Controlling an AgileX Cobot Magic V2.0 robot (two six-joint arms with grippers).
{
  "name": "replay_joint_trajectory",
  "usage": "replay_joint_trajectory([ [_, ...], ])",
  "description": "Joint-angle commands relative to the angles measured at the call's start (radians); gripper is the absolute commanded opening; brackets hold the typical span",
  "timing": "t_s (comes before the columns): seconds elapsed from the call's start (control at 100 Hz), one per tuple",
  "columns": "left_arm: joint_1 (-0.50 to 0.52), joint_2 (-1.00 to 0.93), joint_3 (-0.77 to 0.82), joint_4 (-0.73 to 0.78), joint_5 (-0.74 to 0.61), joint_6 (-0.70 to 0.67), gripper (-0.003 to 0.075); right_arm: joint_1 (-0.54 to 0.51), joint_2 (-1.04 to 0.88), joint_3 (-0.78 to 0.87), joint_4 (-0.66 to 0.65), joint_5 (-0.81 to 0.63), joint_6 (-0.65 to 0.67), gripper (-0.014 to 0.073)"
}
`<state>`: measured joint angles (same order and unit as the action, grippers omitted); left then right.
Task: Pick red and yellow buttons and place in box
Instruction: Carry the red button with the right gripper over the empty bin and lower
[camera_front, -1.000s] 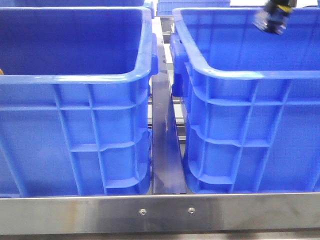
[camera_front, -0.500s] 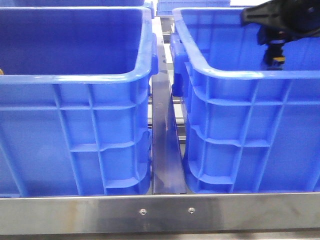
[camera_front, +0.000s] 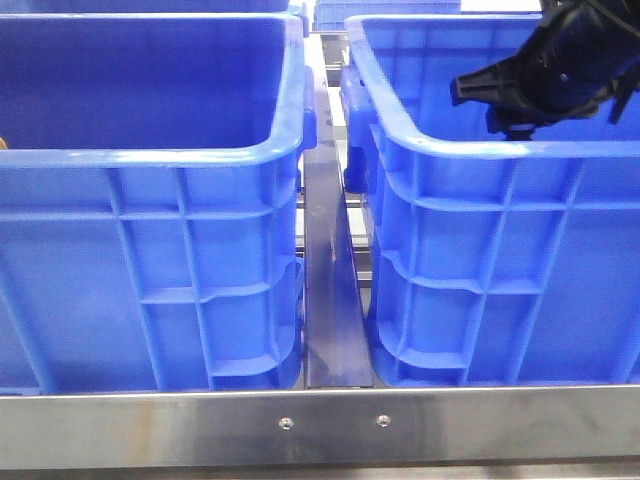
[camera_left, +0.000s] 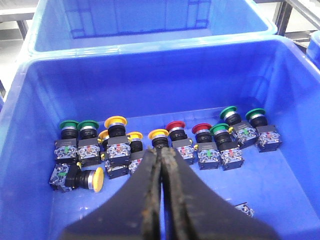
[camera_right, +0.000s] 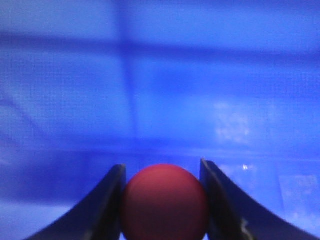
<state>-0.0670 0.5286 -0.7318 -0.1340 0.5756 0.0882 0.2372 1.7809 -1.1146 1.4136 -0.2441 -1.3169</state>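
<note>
Crates: two large bright-blue ribbed plastic crates side by side in front view, left one (camera_front: 150, 150), right one (camera_front: 480, 150). Right claw (camera_right: 161, 200) grasps a glossy dark-red domed button cap (camera_right: 164, 202), inside the right crate. Left claw (camera_left: 161, 165) clenched, empty. Only left wrist view shows the left crate's contents: loose mushroom-head push buttons (camera_left: 165, 142), roughly five yellow, two red, five green.

Both crates (camera_front: 150, 250) are bright blue; the buttons (camera_left: 165, 145) inside one show green, yellow and red caps on black bodies. The right gripper (camera_right: 162, 200) is black; its button (camera_right: 164, 202) is dark red.
</note>
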Motion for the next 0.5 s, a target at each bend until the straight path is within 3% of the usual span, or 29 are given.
replay_joint_trajectory([
  [0.0,0.002,0.002,-0.025,-0.006,-0.085,-0.006,-0.0019,-0.025,-0.042,-0.036,-0.028,0.018,0.012,0.0183],
  [0.49,0.002,0.002,-0.025,-0.006,-0.085,-0.006,-0.0019,-0.050,-0.010,-0.033,-0.028,0.095,0.057,0.0196],
])
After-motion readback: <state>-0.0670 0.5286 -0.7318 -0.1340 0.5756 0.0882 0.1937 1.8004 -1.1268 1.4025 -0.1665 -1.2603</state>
